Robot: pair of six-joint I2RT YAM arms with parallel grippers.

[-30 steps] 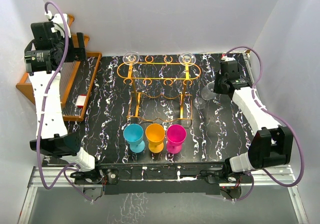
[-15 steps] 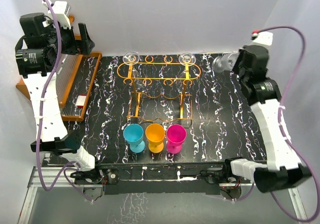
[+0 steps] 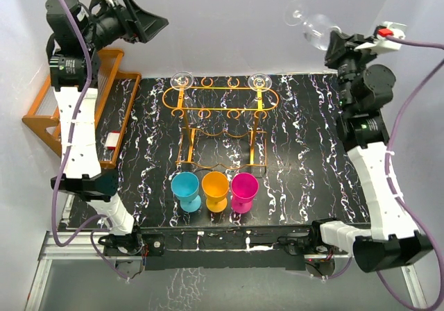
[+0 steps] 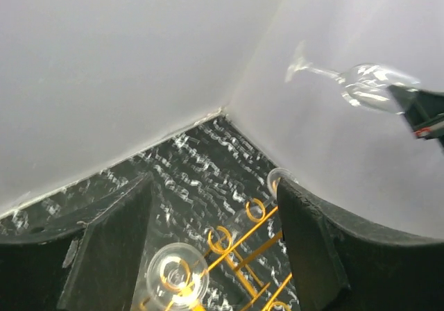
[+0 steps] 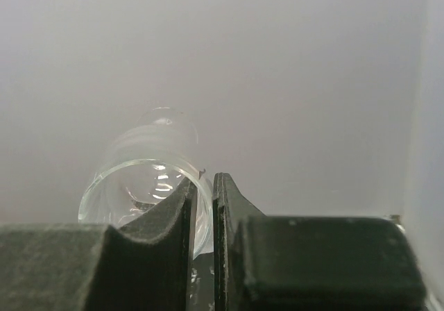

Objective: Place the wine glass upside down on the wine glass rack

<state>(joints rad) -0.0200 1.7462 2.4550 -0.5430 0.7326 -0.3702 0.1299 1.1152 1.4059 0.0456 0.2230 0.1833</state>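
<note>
So here's where we're at: the wine glass (image 3: pixel 316 28) is up in the air by the back right corner of the table (image 3: pixel 305 179), well apart from the wine glass rack (image 3: pixel 220 106) and higher than it. It's not upright and not flipped either. It's lying pretty much on its side, with the long axis running from the foot at the upper left of the top view to the bowl at the lower right. The foot points away from the right gripper (image 3: pixel 331 40) and the mouth faces back into it. From the left wrist view we see the same thing: stem and foot out to the left and a touch higher, bowl at the right against the black jaw. The right wrist view looks straight into the open mouth, and the fingers (image 5: pixel 173 214) are squeezed nearly together with the bowl's rim wall pinched between them. The left gripper (image 3: pixel 161 23) is raised at the back left above the brown wooden shelf (image 3: pixel 104 127), fingers spread wide with nothing between them. Two other clear glasses (image 3: pixel 182 80) already hang foot-up at the back of the orange rack. A blue cup (image 3: pixel 186 188), an orange cup (image 3: pixel 216 188) and a pink cup (image 3: pixel 244 188) stand in a row just in front of it.
</note>
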